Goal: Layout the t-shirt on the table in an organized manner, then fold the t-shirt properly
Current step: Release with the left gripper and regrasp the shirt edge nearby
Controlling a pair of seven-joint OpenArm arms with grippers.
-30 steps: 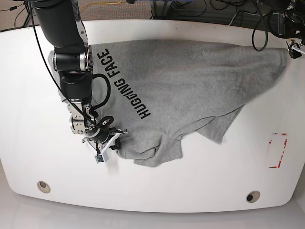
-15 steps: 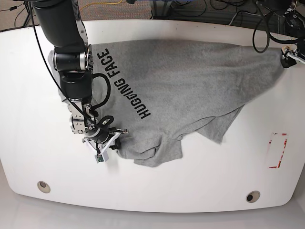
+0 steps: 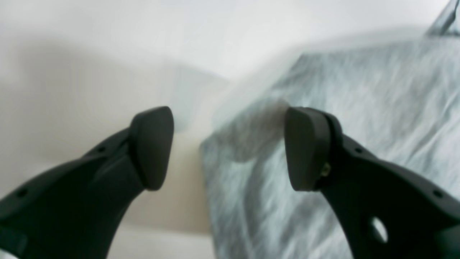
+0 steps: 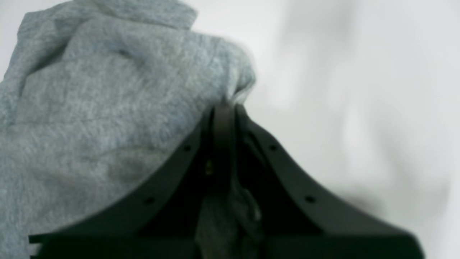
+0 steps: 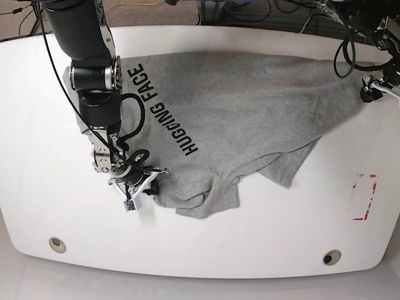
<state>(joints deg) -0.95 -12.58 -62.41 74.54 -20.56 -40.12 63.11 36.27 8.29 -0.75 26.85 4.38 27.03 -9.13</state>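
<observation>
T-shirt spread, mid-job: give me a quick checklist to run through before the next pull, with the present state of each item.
1. Right hand shut on the t-shirt: ok, fabric is pinched between its fingers in the right wrist view.
2. Left hand open: ok, its fingers stand wide apart.
3. Left hand over a shirt edge: ok, a grey edge lies between its fingers, not gripped.
4. Shirt flat: not ok, the near edge is folded over and bunched.
5. Shirt on the table: ok in the base view.
6. Black lettering visible: ok.
</observation>
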